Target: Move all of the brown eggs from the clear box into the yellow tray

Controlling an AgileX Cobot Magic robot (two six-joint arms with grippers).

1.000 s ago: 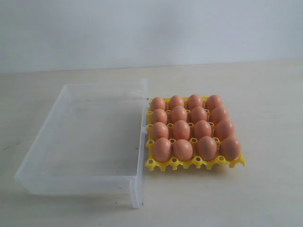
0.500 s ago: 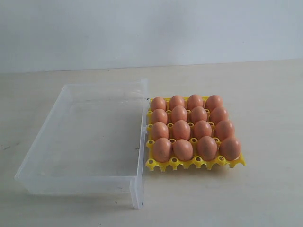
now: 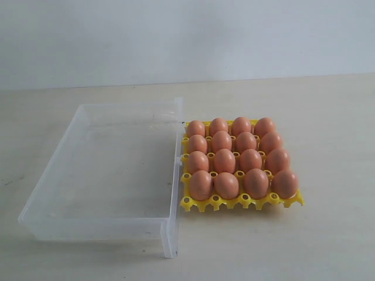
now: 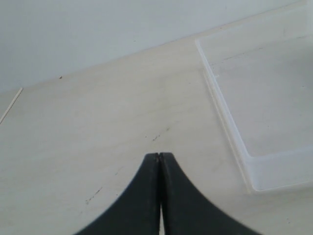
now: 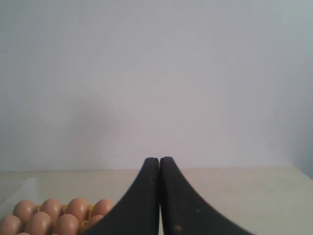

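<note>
Exterior view: sixteen brown eggs (image 3: 224, 160) stand on end, long axis upright, filling every cup of the yellow tray (image 3: 243, 202). The tray sits just beside the clear box (image 3: 177, 170), along the box's long wall on the right arm's side, and seems to touch it. Nothing shows inside the box, and no arm or gripper enters this picture.

Left wrist view: the left gripper (image 4: 159, 155), its black fingers pressed together with nothing between them, hangs over bare table (image 4: 98, 122) outside the box. One end of the box is in sight, with no egg in it.

Right wrist view: the right gripper (image 5: 159, 159) is likewise closed tip to tip on nothing, raised and facing a pale wall. A few eggs in the tray show beside its fingers, so this gripper appears to be the one on the tray's side of the box.

By these pictures the right arm is the nearer to the eggs and the left to the box. With no egg in the box to reach for, though, the move looks finished and no further pick seems called for.
</note>
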